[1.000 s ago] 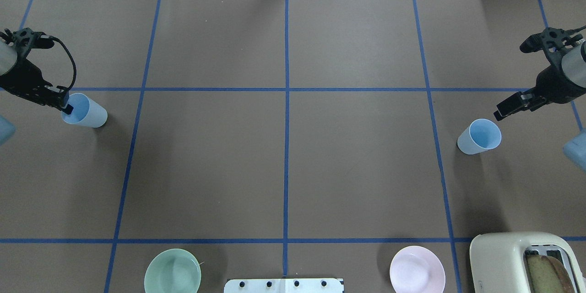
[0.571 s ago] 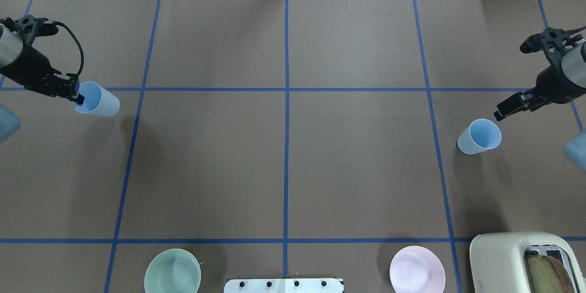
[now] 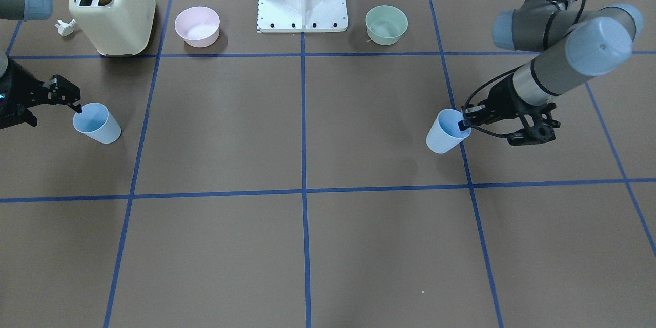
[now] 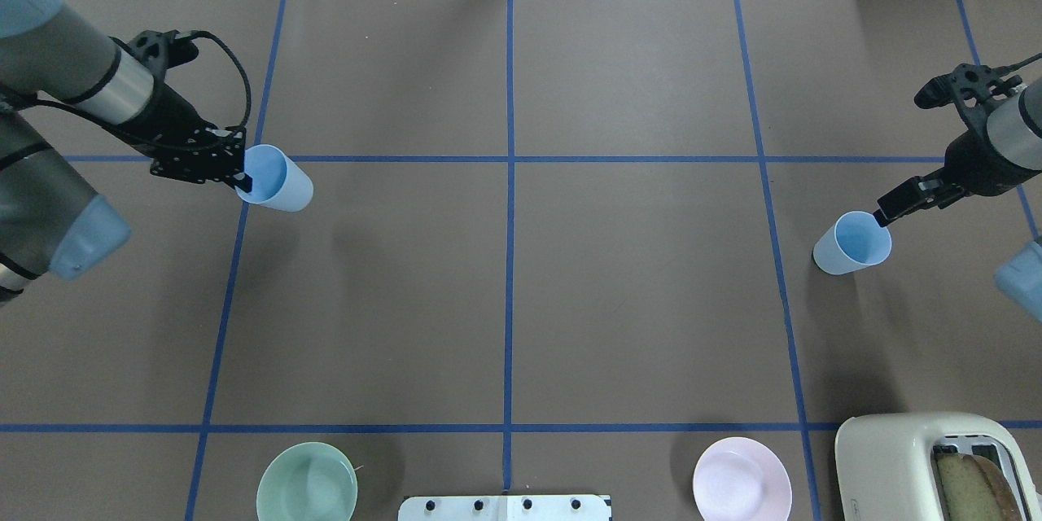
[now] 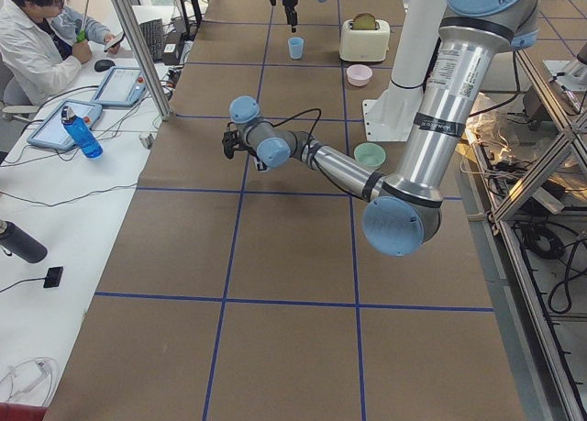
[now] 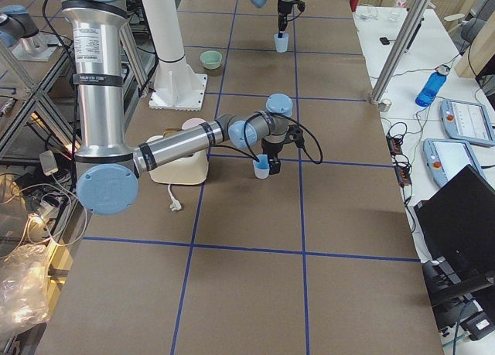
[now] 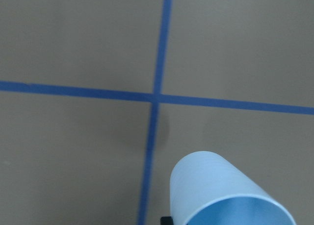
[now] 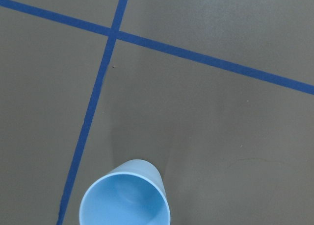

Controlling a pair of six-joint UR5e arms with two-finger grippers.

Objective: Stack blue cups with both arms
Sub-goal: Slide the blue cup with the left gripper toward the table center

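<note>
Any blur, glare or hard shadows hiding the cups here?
Left wrist view: the held cup is slightly soft and cropped at the bottom edge. Right wrist view: the other cup is sharp, also cropped. Overhead view: soft shadows, no glare on the table; both cups plainly visible.

2 pale-blue cups: left cup (image 4: 281, 179) tilted, lifted; right cup (image 4: 851, 242) stands upright.

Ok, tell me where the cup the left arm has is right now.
In the overhead view the blue cup is on the left side, gripped at its rim by the left hand, right where two blue tape lines cross.
</note>
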